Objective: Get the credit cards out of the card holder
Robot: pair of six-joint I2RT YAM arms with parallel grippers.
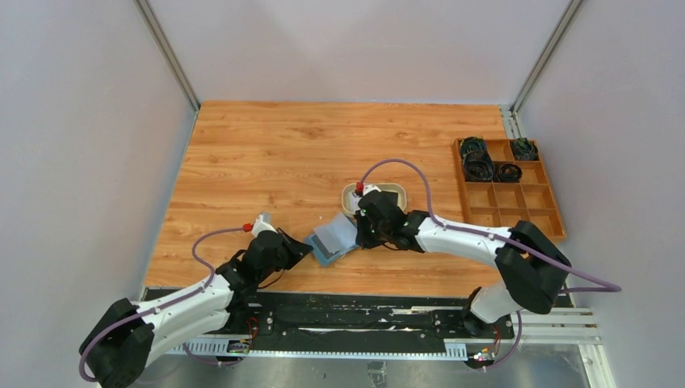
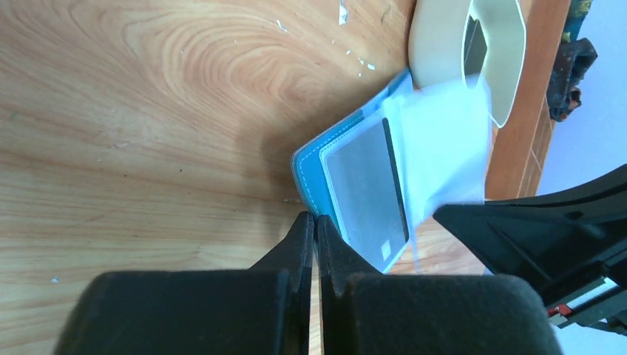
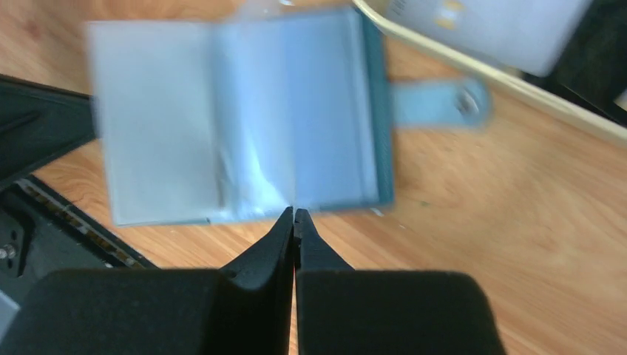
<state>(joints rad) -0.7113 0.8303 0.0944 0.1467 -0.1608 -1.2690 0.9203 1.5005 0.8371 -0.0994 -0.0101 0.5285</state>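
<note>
Grey walls enclose a wooden table (image 1: 266, 162); on it the teal-blue folding leather-like card holder (image 1: 333, 239) lies open between the arms. A pale card (image 3: 488, 26) already lies in the beige oval tray (image 1: 400, 190), while a whitish-grey plastic card (image 2: 366, 194) remains sleeved in the holder, so the job looks partly done. The left end effector (image 2: 314, 220) and right end effector (image 3: 294, 214) are clenched at the holder's edges; whether either pinches it is unclear.

- left arm (image 1: 190, 301) reaches forward and rightward, left hand (image 2: 313, 220) low, fingers pressed together
- right arm (image 1: 460, 236) bends leftward, right hand (image 3: 294, 214) low, fingers pressed together, near the left hand
</note>
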